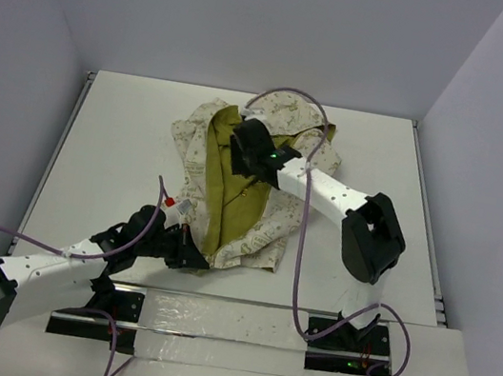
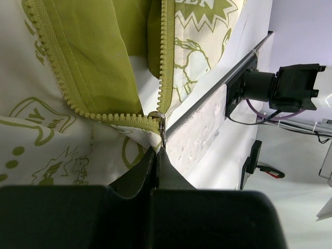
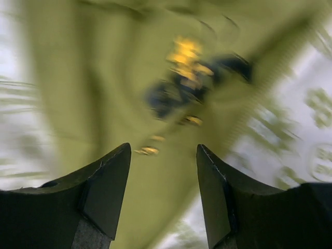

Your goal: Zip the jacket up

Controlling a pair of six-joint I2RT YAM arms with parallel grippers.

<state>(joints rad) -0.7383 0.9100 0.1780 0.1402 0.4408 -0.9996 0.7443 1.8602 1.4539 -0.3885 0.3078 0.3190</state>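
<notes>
**Jacket lies open mid-table; left pincer clamped at the zip's near end, right pincer apart over the lining**

Near edge: both arm bases are bolted side by side. The left arm point(image 1: 45, 265) reaches in from the near left, low over the table point(image 1: 114, 146).

The left gripper point(image 2: 157, 151) sits at the jacket's near hem, seen from above at point(image 1: 190, 255). Its fingers point(image 2: 135, 171) are pressed together with no gap, pinching the jacket point(image 1: 231, 194) right at the bottom of the zipper point(image 2: 167, 62). The slider point(image 2: 161, 120) sits just beyond the fingertips, and its thin pull runs down into the pinch. I cannot tell whether pull or cloth takes the grip.

Beyond the slider the two rows of teeth part at once. One swings left along a folded flap and the other runs straight away, with olive lining point(image 2: 98, 46) bare between them.

Mid-table: the jacket lies rumpled, with cream printed panels left and right and a broad olive strip down the middle. Its near hem is close to the arm bases and its far end reaches the table's far edge.

Further out, the right arm point(image 1: 328, 191) crosses in from the right, its elbow raised. The right gripper point(image 3: 163, 150) hangs over the far part of the lining, seen from above at point(image 1: 240, 143). Its fingers point(image 3: 104, 187) stand well apart with nothing between them. The wrist view is badly blurred, so contact with the cloth cannot be told.

A purple cable point(image 1: 291, 93) loops over the jacket's far end.
</notes>
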